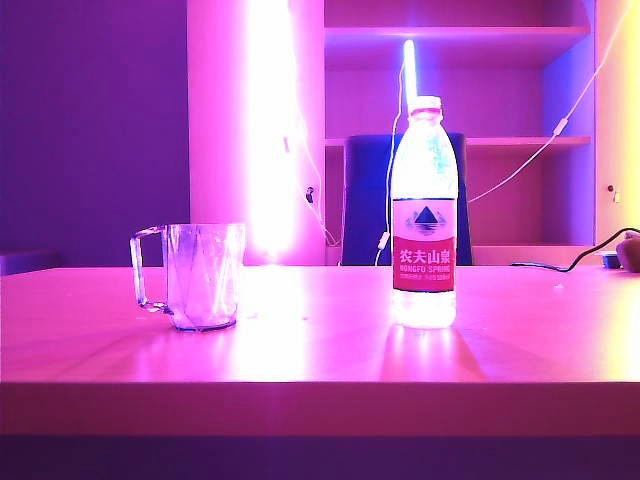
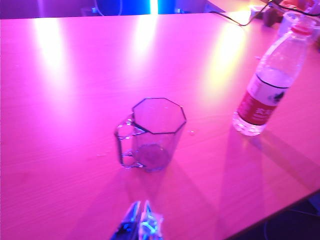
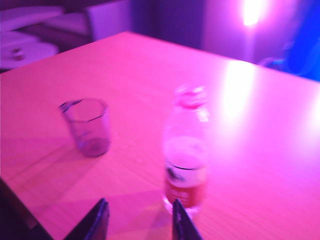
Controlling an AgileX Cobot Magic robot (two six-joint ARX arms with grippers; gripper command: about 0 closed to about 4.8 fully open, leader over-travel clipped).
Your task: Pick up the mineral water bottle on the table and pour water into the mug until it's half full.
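Bottle (image 3: 186, 150) stands just beyond right gripper's (image 3: 139, 220) parted jaws; left gripper (image 2: 140, 222) closed.

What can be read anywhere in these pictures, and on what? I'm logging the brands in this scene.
"农夫山泉": white characters on the red label of the mineral water bottle, exterior view.
"NONGFU SPRING": just below them, same label.
Smaller line beneath that: too small to read.
Both wrist views: the label is too blurred to read.
The mug: no text.
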